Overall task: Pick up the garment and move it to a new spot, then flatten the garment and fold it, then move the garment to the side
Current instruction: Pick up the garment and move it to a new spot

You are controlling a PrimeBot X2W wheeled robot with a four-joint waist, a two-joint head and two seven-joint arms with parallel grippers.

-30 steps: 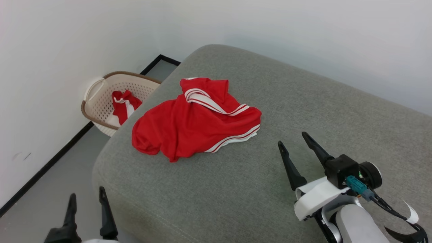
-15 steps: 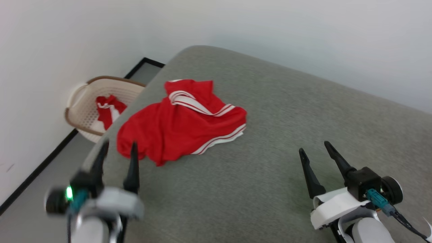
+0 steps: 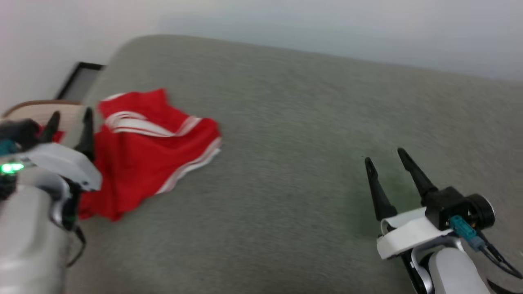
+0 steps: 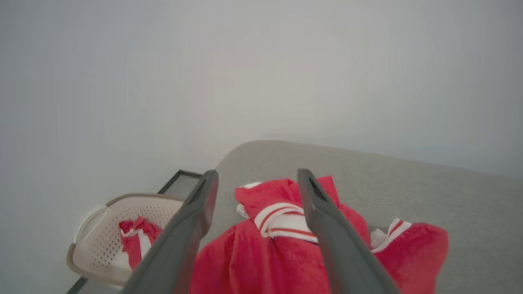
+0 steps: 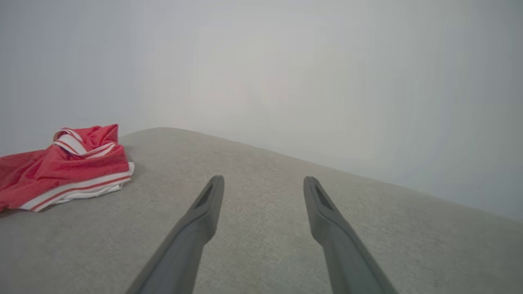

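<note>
Basket (image 4: pixel 161 214) near garment (image 4: pixel 253 261), left wrist view

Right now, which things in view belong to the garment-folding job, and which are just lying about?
Job: large bright red fabric garment with white striped bands, crumpled on the grey upholstered cushion; left gripper, open, near it; right gripper, open, over bare cushion.
Lying about: cream perforated plastic basket with brown rim beside the cushion; small red-and-white cloth wad inside it.
</note>
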